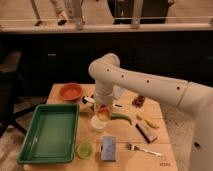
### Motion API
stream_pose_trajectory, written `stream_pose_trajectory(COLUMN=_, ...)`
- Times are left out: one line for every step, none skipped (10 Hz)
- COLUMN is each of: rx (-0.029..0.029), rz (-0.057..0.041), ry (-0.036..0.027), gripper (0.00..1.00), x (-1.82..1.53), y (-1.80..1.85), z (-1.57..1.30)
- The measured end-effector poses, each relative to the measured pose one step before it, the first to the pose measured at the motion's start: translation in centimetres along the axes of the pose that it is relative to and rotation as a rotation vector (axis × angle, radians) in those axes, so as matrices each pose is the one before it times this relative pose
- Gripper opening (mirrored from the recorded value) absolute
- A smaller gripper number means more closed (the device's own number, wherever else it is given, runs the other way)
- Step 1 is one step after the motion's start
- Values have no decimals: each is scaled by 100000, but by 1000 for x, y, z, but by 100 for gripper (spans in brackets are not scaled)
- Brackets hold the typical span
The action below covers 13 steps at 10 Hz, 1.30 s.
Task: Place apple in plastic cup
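Two cups are seen on the front half of the wooden table (125, 134): the white cup (98, 124) mid-table, and the plastic cup (84, 149) near the front edge, just beside the green tray (30, 145). The gripper (103, 111) is held low over the white cup, its fingers clamped on the apple (103, 114), which is carried just above that cup's mouth. Bare wood is left between the two cups. A blue sponge (108, 147) is set just right of the plastic cup and a fork (142, 149) beyond it. An orange bowl (70, 91) is parked at the back left. A green pepper (121, 118) and a banana (148, 120) are laid right of the arm. Dark cabinets are seen behind.
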State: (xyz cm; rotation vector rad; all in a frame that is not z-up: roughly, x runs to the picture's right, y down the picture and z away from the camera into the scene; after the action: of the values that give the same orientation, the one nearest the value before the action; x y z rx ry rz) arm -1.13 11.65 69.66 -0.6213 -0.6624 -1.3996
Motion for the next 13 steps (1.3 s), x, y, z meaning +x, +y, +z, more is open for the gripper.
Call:
stream_pose_trajectory(rx=-298, rz=-1420, ry=-19, gripper=22, x=-1391, y=-400, z=86)
stream_pose_trajectory(rx=231, rz=-542, ry=-230, gripper=22, x=-710, y=-263, z=175)
stream_pose_trajectory(rx=195, rz=-759, ry=-739, gripper=22, x=-746, y=-325, z=423)
stream_pose_trajectory(rx=819, rz=-1310, ry=-1234, gripper=22, x=-1097, y=-850, z=585)
stream_pose_trajectory(rx=1250, rz=-1211, ry=-801, gripper=22, x=-659, y=-969, z=380)
stream_pose_trajectory(rx=919, rz=-1473, ry=-1423, gripper=22, x=-551, y=-982, z=398)
stream_pose_trajectory(rx=1235, rz=-2082, ry=-1580, gripper=22, x=-524, y=-1283, z=403)
stream_pose_trajectory(rx=742, rz=-1287, ry=-1171, gripper=22, x=-311, y=-779, z=289)
stream_pose_trajectory(rx=869, rz=-1362, ry=-1635, gripper=22, x=-417, y=-800, z=361)
stream_pose_trajectory(rx=593, rz=-733, ry=-313, gripper=22, x=-86, y=-397, z=109)
stream_pose_trajectory(rx=-267, rz=181, ry=-149, gripper=22, x=-24, y=203, z=-3)
stream_pose_trajectory(rx=-2, rz=34, ry=8, gripper=22, x=-2, y=32, z=-14)
stream_pose_trajectory(rx=-5, rz=-157, ry=-8, gripper=22, x=-5, y=-81, z=10)
